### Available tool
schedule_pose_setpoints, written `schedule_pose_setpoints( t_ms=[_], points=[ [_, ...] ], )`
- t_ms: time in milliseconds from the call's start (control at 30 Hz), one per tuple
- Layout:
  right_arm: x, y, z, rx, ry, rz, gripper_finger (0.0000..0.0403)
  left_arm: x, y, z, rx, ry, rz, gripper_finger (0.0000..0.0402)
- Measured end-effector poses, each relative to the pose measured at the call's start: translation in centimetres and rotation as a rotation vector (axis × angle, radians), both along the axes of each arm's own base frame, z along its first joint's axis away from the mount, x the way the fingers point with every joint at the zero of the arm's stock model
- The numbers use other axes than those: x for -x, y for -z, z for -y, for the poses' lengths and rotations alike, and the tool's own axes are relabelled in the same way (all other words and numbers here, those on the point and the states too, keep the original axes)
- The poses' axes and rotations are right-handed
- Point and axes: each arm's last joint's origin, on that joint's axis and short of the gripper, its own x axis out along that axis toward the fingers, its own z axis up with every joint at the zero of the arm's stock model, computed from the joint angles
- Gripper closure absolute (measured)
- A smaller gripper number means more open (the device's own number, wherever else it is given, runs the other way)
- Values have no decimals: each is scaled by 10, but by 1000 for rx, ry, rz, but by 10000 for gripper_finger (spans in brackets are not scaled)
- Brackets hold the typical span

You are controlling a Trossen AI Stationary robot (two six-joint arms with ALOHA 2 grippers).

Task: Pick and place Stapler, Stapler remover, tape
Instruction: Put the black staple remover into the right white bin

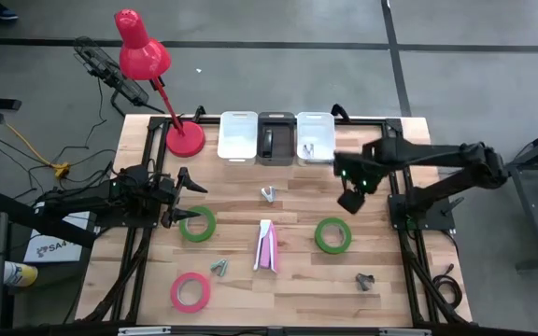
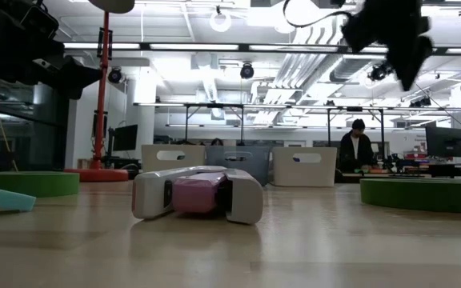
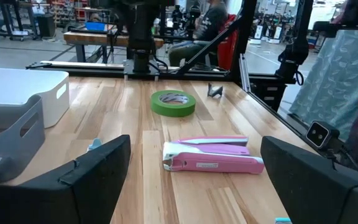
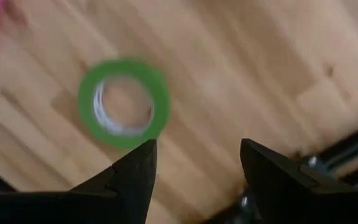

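Note:
A pink and white stapler (image 1: 266, 246) lies on its side at the table's middle, and it also shows in the left wrist view (image 3: 213, 155). One green tape roll (image 1: 197, 224) lies flat left of it, another (image 1: 332, 234) right of it. A pink tape roll (image 1: 190, 291) lies near the front left. Stapler removers lie at the middle (image 1: 267, 194), front middle (image 1: 219, 268) and front right (image 1: 365, 281). My left gripper (image 1: 185, 200) is open and empty, raised beside the left green roll. My right gripper (image 1: 351, 198) is open and empty, raised above the table, with the right green roll (image 4: 123, 104) below it.
Three bins stand along the far edge: white (image 1: 238, 135), dark grey (image 1: 276, 138), white (image 1: 315, 138). A red desk lamp (image 1: 183, 138) stands at the far left corner. A person (image 2: 357, 150) sits in the room beyond the table.

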Motion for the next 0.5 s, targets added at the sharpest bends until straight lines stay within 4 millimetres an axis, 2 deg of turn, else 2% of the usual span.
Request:
schedule_pose_setpoints(
  t_ms=[267, 500],
  points=[
    [8, 0, -51, -38, -67, -78, 180, 0, 0, 0, 0, 0, 0, 46],
    [13, 3, -82, -45, -92, -123, 180, 0, 0, 0, 0, -1, 0, 46]
  ],
)
